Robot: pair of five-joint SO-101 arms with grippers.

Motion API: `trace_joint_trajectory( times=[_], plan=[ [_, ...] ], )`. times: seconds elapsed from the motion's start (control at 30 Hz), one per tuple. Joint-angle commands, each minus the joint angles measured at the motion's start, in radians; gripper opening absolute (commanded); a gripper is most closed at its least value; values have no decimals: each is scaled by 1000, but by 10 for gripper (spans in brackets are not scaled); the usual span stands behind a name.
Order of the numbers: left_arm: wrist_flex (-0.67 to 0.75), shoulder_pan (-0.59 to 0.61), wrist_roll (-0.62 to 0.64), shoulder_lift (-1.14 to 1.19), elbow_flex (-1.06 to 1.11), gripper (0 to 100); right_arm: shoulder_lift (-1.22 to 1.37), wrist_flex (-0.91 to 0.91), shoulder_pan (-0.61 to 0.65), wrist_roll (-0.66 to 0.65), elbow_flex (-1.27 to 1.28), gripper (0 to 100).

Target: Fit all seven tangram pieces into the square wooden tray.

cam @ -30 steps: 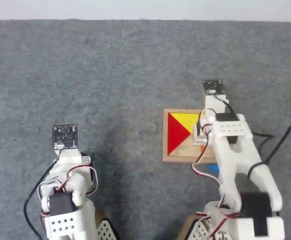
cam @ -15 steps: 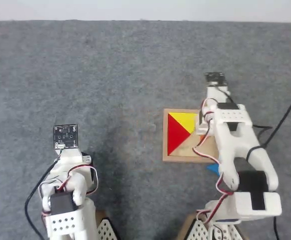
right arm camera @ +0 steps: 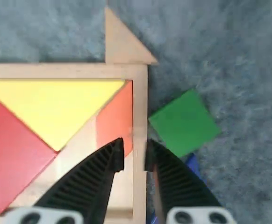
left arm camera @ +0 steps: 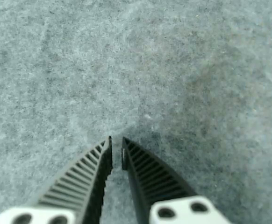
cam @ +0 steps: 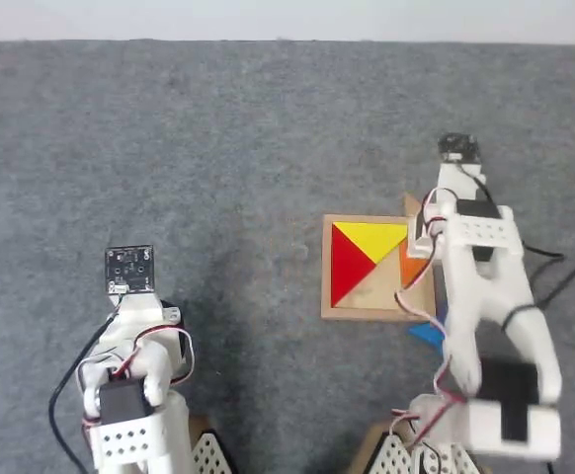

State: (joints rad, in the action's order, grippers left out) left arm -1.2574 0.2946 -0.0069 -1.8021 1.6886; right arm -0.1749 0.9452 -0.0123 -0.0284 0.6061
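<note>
High view: you see the square wooden tray (cam: 367,314) under the right arm, holding a red triangle (cam: 347,265), a yellow triangle (cam: 374,237) and an orange piece (cam: 412,267)

Left wrist view: your left gripper (left arm camera: 116,151) is clenched and empty above the grey mat (left arm camera: 173,70)

Right wrist view: your right gripper (right arm camera: 133,156) hangs slightly parted and empty over the tray's side wall; a green square (right arm camera: 183,122) and a tan triangle (right arm camera: 122,46) lie outside

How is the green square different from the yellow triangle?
The yellow triangle has three corners; the green square has four. The yellow triangle lies inside the wooden tray, while the green square lies outside it on the grey mat, turned askew. The yellow triangle looks bigger. Both are flat tangram pieces.
</note>
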Motion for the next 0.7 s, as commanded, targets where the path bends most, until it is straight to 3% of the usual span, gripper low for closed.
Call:
trace_joint_trajectory(
  times=[0.0,0.13,0.53,0.67],
  plan=[
    [-3,-6,-5,-17,-5,36,-165,-31,-12,-9,66,128],
    [-3,-6,-5,-17,-5,36,-142,-105,-15,-15,150,126],
    [-3,-6,-5,-17,-5,36,51,-105,-47,-9,114,126],
    [-3,-6,-5,-17,-5,36,61,-110,-7,-15,115,125]
  ],
)
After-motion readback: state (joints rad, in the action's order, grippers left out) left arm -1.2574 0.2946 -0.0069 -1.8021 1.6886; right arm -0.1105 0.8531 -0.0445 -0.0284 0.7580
